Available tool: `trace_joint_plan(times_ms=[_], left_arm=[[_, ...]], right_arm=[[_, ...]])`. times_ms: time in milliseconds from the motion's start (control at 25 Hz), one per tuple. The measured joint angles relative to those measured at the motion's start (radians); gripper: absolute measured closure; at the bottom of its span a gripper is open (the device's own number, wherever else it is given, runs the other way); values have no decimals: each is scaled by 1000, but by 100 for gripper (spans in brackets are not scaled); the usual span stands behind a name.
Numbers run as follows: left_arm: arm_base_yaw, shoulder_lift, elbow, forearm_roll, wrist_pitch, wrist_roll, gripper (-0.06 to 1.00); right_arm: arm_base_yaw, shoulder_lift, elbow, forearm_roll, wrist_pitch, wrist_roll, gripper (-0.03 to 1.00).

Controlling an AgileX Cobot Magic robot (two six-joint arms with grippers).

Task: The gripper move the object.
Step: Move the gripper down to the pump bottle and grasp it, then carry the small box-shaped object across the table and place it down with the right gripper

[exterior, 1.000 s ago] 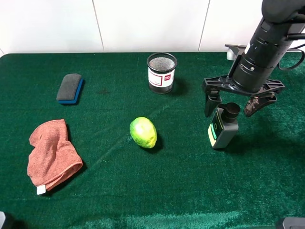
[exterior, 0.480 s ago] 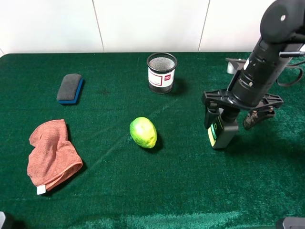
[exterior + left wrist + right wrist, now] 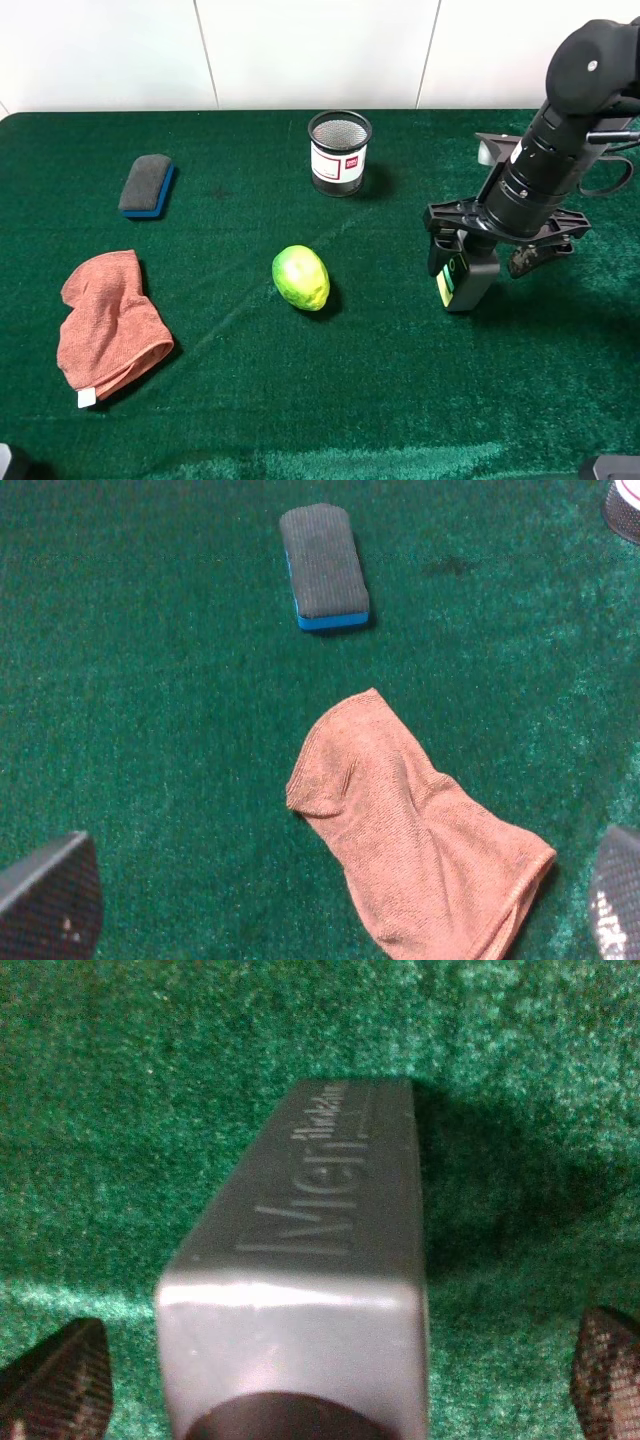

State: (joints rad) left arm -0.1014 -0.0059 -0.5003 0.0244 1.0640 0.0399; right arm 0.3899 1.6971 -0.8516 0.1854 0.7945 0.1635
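On the tabletop (image 3: 380, 400), toward its right side, the bottle (image 3: 465, 283) is standing well right of the fruit (image 3: 300, 277). The right gripper (image 3: 487, 262) is hanging over it, fingers (image 3: 55, 1380) spread apart on either side, not touching. The left gripper (image 3: 330, 905) is hovering open-fingered short of the cloth (image 3: 420, 850).

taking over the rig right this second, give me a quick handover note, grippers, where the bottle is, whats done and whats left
Right gripper: open, lowered over the pump bottle, one finger on each side, a gap showing on both sides in the wrist view. Not gripping.
Left gripper: open, holding nothing, short of the orange cloth.
Bottle: standing on the right part of the green table, to the right of the fruit.
Done: right gripper is placed around the bottle.
Left: close on it, lift, move it. Where it goes is not shown.
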Motion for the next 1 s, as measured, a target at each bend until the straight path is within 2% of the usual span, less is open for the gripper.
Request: trace_joint_plan(times_ms=[160,240,480,1000], left_arm=[[0,0,0,0,0,0,-5],[0,0,0,0,0,0,-5],[0,0,0,0,0,0,-5],[0,0,0,0,0,0,-5]], right_arm=[[0,1,0,0,0,3,28],[0,1,0,0,0,3,34],[0,1,-1,-15,12,5,62],[0,0,-2,-19,13,6,62]])
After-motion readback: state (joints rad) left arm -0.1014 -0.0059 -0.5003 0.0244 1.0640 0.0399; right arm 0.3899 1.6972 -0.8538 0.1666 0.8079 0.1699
